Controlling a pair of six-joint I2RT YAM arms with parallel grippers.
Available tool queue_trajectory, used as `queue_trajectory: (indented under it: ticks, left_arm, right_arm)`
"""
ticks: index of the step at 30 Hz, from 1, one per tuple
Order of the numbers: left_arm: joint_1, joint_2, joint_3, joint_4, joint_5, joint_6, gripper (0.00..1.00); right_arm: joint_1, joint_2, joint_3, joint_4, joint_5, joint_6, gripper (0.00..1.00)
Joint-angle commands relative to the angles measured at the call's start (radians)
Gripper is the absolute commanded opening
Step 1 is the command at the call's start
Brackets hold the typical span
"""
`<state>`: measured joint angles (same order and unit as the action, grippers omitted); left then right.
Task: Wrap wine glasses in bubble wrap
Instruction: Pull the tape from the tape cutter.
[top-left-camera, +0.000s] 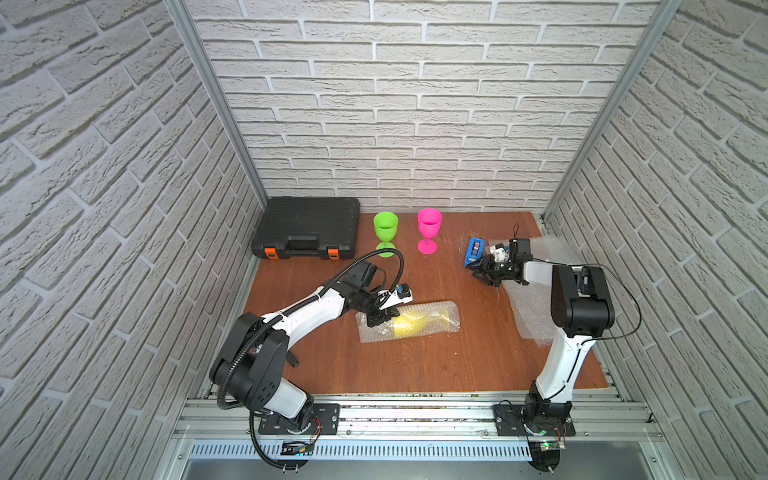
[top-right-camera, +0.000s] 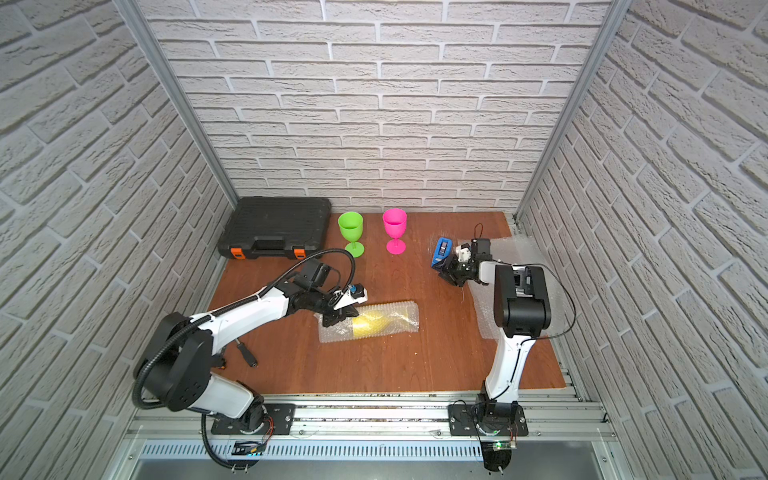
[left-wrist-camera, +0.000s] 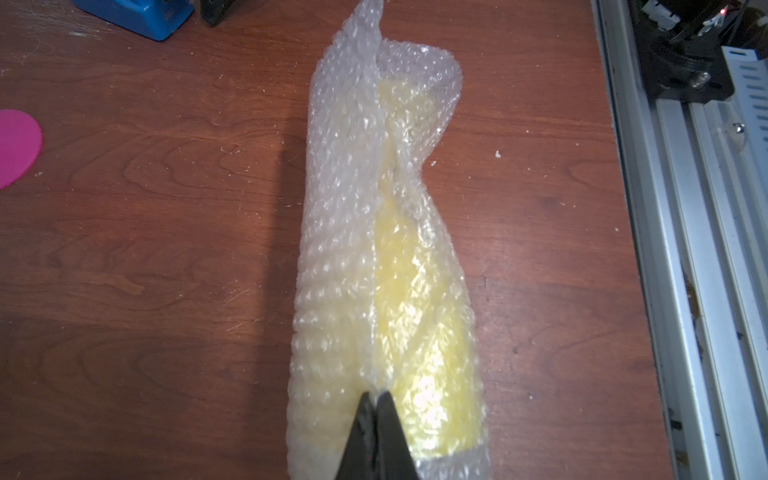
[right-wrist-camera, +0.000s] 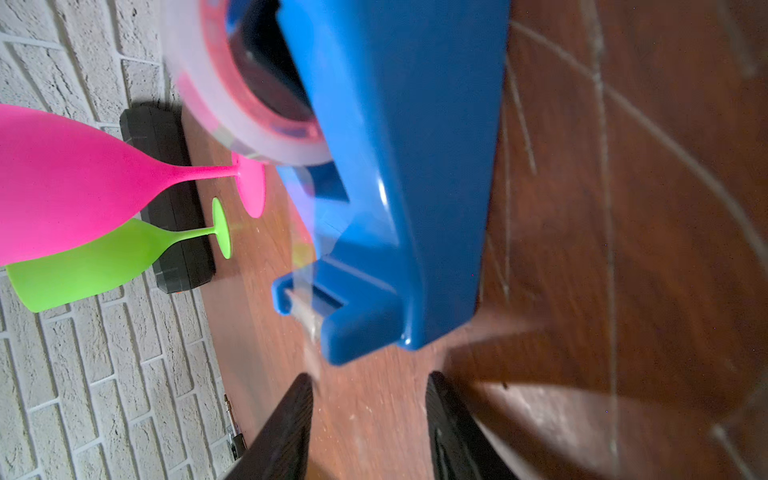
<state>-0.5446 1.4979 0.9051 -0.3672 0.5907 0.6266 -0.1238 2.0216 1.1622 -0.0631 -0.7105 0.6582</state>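
Yellow goblet (top-left-camera: 409, 327) lies on its side near the centre of the tabletop (top-left-camera: 415, 365), rolled inside a bubble wrap sheet (top-left-camera: 442, 312), long axis running 9 to 3 o'clock. Left fingers (left-wrist-camera: 365, 428) are pressed together, pinching the wrap's overlapping edge at the roll's 9 o'clock end. The wide yellow part sits at that end.

Right fingers (right-wrist-camera: 286, 424) are spread with nothing between them, tips just short of the blue tape dispenser (top-left-camera: 473, 251) at about 2 o'clock; contact cannot be told.

Spare bubble wrap sheets (top-left-camera: 528, 316) lie flat along the 3 o'clock side, partly under the right arm. Green goblet (top-left-camera: 385, 232) and pink goblet (top-left-camera: 429, 232) stand upright and unwrapped toward 12 o'clock, green at 9 o'clock of pink. Black tool case (top-left-camera: 307, 226) is closed in the 11 o'clock corner.
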Motion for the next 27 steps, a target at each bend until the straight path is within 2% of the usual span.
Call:
queue_trajectory:
  ticks: [1, 4, 11, 16, 27]
  left_arm:
    - [-0.002, 0.024, 0.007, -0.045, -0.014, 0.008, 0.0]
    - [-0.003, 0.021, 0.006, -0.045, -0.015, 0.008, 0.0]
    - [0.0, 0.022, 0.006, -0.047, -0.014, 0.009, 0.0]
    - [-0.002, 0.022, 0.006, -0.045, -0.014, 0.008, 0.0]
    - [0.0, 0.024, 0.008, -0.04, -0.008, 0.009, 0.0]
  right_arm:
    - [-0.001, 0.019, 0.017, 0.016, 0.019, -0.019, 0.5]
    - [-0.001, 0.029, 0.015, 0.045, 0.006, -0.015, 0.49]
    - [-0.001, 0.025, -0.004, 0.103, -0.012, 0.031, 0.17]
    - [-0.001, -0.015, -0.015, 0.083, -0.012, 0.04, 0.03]
    - [0.031, -0.204, -0.07, -0.021, -0.044, 0.044, 0.03]
